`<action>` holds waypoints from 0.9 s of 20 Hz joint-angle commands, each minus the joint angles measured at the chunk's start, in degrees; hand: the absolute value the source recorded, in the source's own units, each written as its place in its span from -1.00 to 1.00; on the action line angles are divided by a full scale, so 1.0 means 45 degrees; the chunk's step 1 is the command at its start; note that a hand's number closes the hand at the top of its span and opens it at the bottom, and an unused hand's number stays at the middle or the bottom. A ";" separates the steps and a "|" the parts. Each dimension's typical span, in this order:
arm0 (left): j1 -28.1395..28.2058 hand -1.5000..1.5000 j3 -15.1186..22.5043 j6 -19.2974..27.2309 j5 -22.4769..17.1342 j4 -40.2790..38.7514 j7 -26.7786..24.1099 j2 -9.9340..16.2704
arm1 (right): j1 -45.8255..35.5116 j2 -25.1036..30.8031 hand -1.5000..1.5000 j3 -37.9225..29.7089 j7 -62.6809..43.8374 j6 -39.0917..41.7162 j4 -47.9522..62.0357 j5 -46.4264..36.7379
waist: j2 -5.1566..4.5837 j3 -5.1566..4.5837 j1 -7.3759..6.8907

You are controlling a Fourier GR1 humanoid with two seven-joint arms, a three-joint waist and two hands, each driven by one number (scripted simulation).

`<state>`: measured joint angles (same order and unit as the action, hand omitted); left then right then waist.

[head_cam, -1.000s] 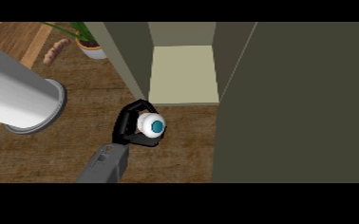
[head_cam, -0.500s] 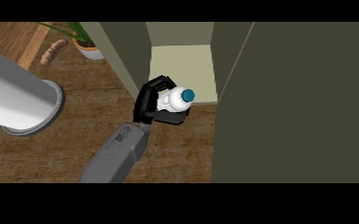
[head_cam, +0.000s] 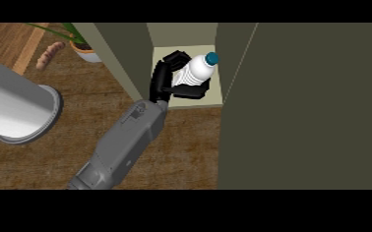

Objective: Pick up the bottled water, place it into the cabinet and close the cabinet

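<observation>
The left hand (head_cam: 166, 81) has its fingers and thumb curled around the bottled water (head_cam: 196, 70), holding it tilted, blue cap pointing away from the forearm. The bottle is just inside the cabinet (head_cam: 305, 103), above its pale shelf (head_cam: 190, 101), between the cabinet's left wall and the open door. Left of the cabinet stand a potted plant (head_cam: 83, 49) and a large grey cylinder (head_cam: 25, 110). No right hand shows.

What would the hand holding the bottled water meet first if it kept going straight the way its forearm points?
Probably the cabinet's pale shelf, then its back wall. The left hand, curled round the bottled water, already reaches into the open compartment; nothing else shows in that line, though depth is unclear.
</observation>
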<state>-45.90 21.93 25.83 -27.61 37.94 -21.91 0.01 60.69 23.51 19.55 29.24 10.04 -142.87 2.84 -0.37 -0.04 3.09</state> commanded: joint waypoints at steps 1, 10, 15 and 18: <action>-0.1177 1.00 -0.0598 0.0431 -0.0906 -0.1219 -0.0048 -0.0002 | 0.0368 0.0268 -1.00 -0.0645 -0.0335 0.0311 -0.1397 0.1597 | -0.0107 -0.0002 0.0204; -0.2933 1.00 -0.0465 0.2880 0.0592 -0.4685 -0.0525 0.0454 | 0.0254 0.0123 -1.00 -0.0555 0.0217 0.0722 -0.0765 0.1109 | -0.0204 0.0011 0.0368; -0.4002 -1.00 -0.0137 0.4296 0.1266 -0.6264 0.0065 0.0204 | 0.0293 0.0051 -1.00 -0.0739 0.0428 0.0904 -0.0402 0.1262 | -0.0251 0.0011 0.0408; -0.4469 -1.00 -0.0326 0.4757 0.1286 -0.6709 0.0156 0.0160 | 0.0301 0.0199 -1.00 -0.1334 0.0828 0.1222 -0.0085 0.1407 | -0.0194 0.0014 0.0374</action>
<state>-62.93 20.66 44.16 -22.93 11.56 -22.26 0.63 61.02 23.50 15.65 32.47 13.99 -141.64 4.41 -1.39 0.00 4.66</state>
